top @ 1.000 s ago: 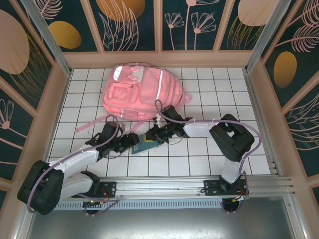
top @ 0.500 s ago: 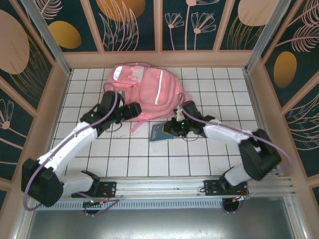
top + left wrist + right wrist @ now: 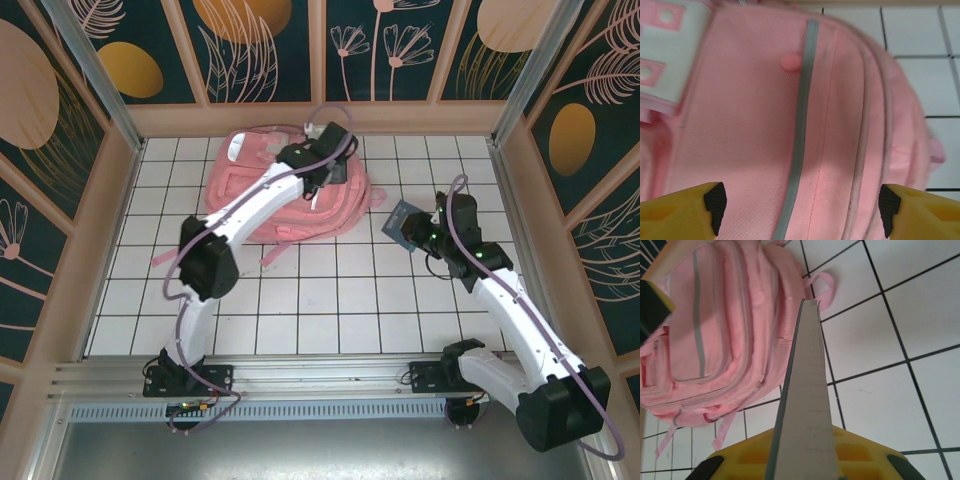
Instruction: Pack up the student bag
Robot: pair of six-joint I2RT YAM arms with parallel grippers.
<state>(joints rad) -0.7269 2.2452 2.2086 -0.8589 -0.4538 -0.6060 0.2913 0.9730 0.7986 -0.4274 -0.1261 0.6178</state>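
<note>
The student bag (image 3: 338, 206) lies face up on the white tiled counter (image 3: 330, 300), toward its far left. The left gripper (image 3: 326, 158) hovers over the bag's upper right part with its fingers spread wide, grasping nothing. The right gripper (image 3: 424, 233) is clenched on a thin dark blue book (image 3: 399, 222), held off the counter, tilted, just right of the bag and apart from it.

From above and behind I look down on the table (image 3: 320, 300); both wrist cameras share the student bag (image 3: 740, 125), left close, right farther off.
</note>
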